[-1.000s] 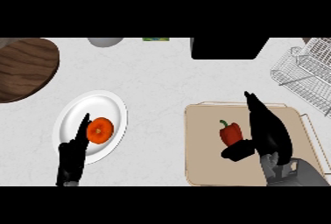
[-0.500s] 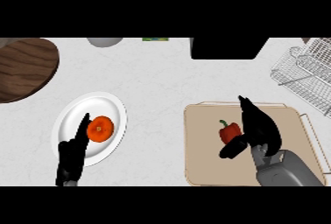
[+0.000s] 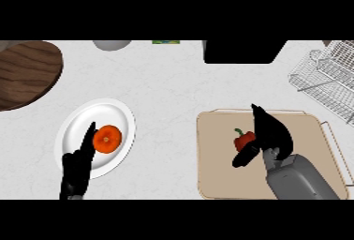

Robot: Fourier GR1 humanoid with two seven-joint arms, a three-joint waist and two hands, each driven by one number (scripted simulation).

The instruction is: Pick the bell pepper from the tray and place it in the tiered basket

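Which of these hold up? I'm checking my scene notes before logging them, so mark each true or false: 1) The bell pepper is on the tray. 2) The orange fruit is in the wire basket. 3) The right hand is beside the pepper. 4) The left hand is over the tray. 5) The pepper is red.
1) True: the bell pepper lies on the tray.
2) False: the orange fruit sits on the white plate; the wire basket is at the upper right.
3) True: the right hand is right beside the pepper.
4) False: the left hand is at the plate's lower edge.
5) True.
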